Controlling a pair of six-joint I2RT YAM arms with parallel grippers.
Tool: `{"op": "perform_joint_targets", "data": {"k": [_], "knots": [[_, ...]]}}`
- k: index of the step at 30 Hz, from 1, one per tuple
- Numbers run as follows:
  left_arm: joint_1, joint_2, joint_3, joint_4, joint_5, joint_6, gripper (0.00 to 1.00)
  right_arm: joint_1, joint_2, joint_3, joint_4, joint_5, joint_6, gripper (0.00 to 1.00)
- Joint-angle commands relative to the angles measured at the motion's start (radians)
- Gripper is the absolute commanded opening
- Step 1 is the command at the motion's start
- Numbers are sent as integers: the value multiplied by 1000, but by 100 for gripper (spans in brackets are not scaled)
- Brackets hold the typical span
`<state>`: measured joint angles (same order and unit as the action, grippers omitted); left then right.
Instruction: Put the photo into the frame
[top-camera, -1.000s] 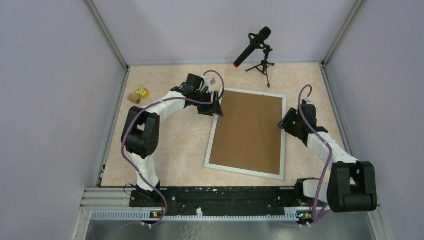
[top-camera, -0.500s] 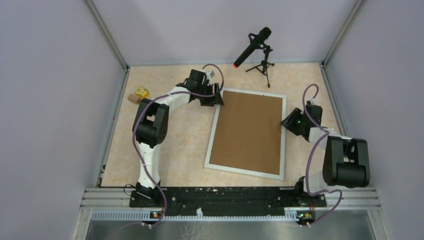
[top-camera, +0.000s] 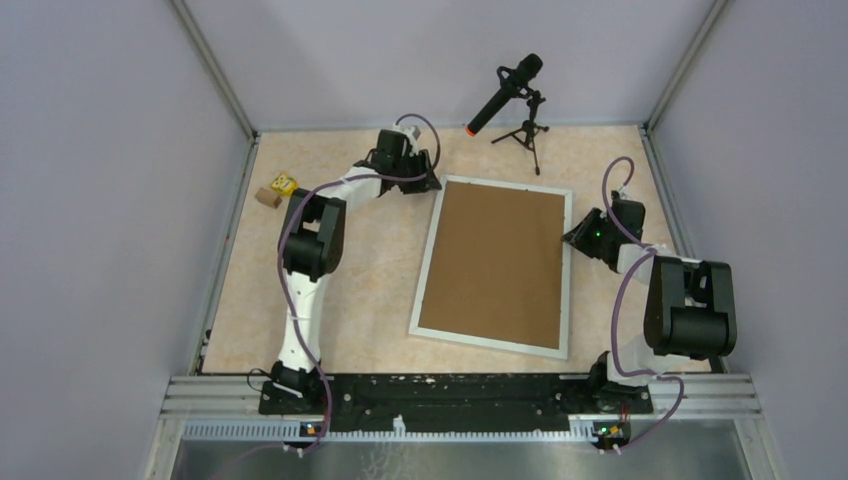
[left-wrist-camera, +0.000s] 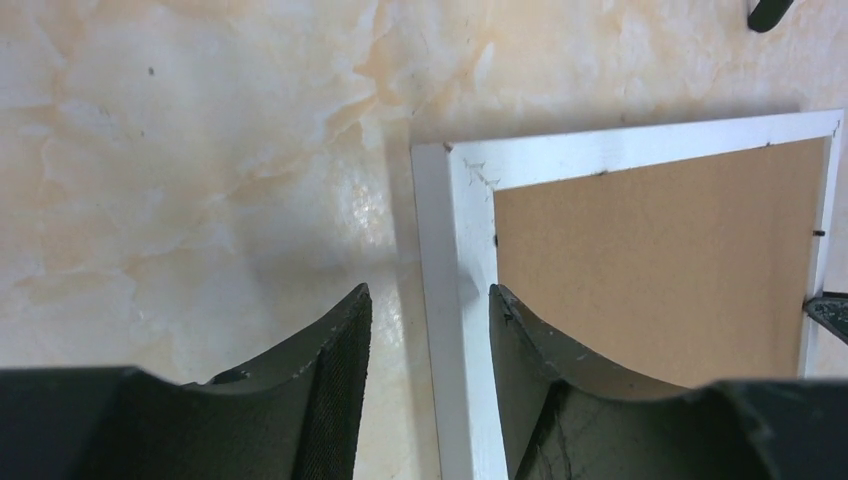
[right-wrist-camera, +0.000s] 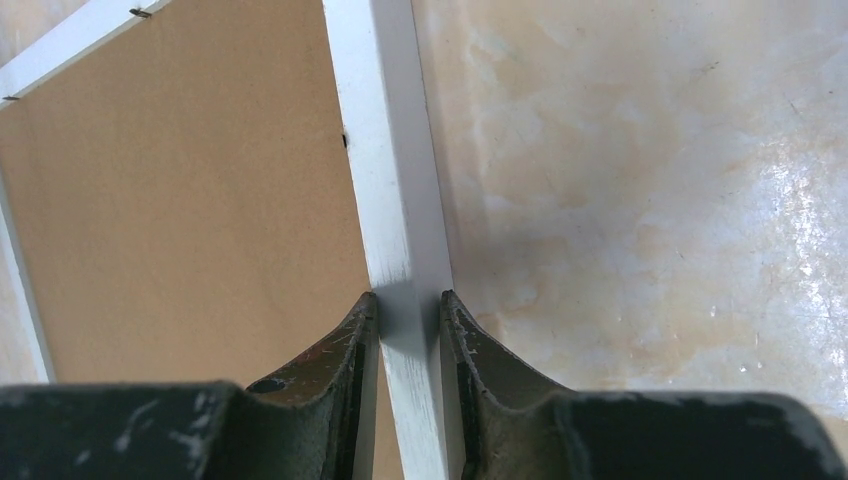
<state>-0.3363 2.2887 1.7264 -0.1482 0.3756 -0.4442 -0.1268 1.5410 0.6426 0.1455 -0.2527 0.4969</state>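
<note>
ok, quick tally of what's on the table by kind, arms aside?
frame: 1
backing board: 1
microphone on tripod: 1
small objects by the far left wall: 2 (yellow object, brown object)
photo: 0 in view
Total: 5

Top cam: high, behind arm bases (top-camera: 290, 385), looks down on whole desk (top-camera: 350, 290). L wrist cam: close, low, past L hand (left-wrist-camera: 428, 300) to frame (left-wrist-camera: 455, 200) corner, mid-pic. R wrist cam: even closer, on frame side rail. All 3 share frame.
</note>
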Motion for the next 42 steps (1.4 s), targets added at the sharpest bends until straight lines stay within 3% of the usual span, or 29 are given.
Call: {"op": "perform_joint_targets", "data": {"k": [1,8,21,34,42], "knots": [[-12,34,80,34,-34,7,51,-2,37,14,-26,33,-37,6],[-33,62,135,21,-116,29,47,-2,39,10,-14,9,-42,4],[-36,74,95,-4,-99,48,38,-2,35,7,-8,2,-37,4],[-53,137,145,-91,-21,64,39,0,38,8,-12,4,-35,3],[-74,177,207,-182,-81,77,37,10,40,12,-16,7,-36,3]]}}
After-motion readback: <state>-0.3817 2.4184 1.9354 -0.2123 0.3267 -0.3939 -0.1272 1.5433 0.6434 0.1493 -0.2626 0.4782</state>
